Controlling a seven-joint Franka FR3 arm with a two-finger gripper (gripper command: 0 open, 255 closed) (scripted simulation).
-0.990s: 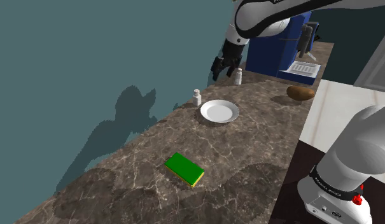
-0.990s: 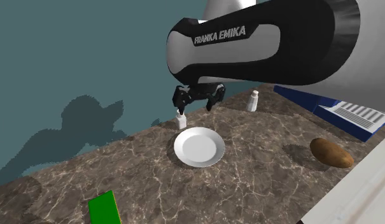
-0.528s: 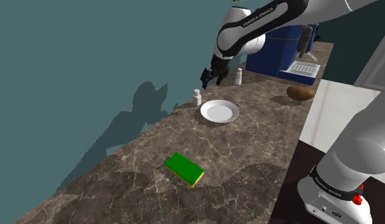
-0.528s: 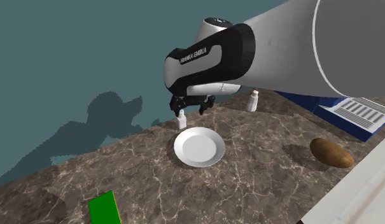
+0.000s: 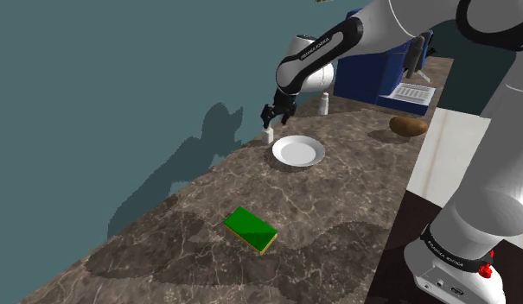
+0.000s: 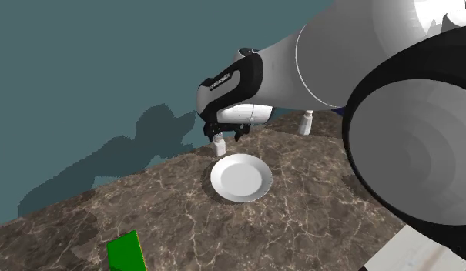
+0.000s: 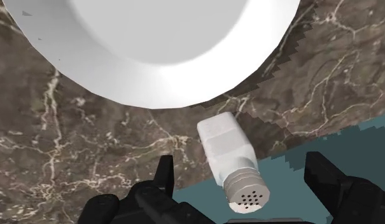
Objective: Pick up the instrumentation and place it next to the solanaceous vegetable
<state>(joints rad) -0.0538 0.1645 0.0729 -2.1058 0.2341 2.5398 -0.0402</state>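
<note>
While the arm stretches in from the shoulder view's upper right, the black gripper (image 5: pixel 270 115) hangs right above the small white shaker (image 5: pixel 268 134). That shaker stands upright on the brown marble counter (image 5: pixel 337 216), close to the teal wall (image 5: pixel 95 86) and a bit above the middle of that frame. From the wrist camera, the fingers (image 7: pixel 162 184) are spread wide with the shaker's perforated cap sitting between them. There are gaps on both sides, so nothing is gripped. The white plate (image 5: pixel 298 152) sits just beside the shaker, on its lower right in the shoulder view. As for the potato (image 5: pixel 408 126), it's well apart, over at the right of the shoulder view past the plate. A second shaker (image 5: pixel 323 104) stands farther back by a blue box (image 5: pixel 372 82), and a green sponge (image 5: pixel 250 230) lies in the lower middle.
</note>
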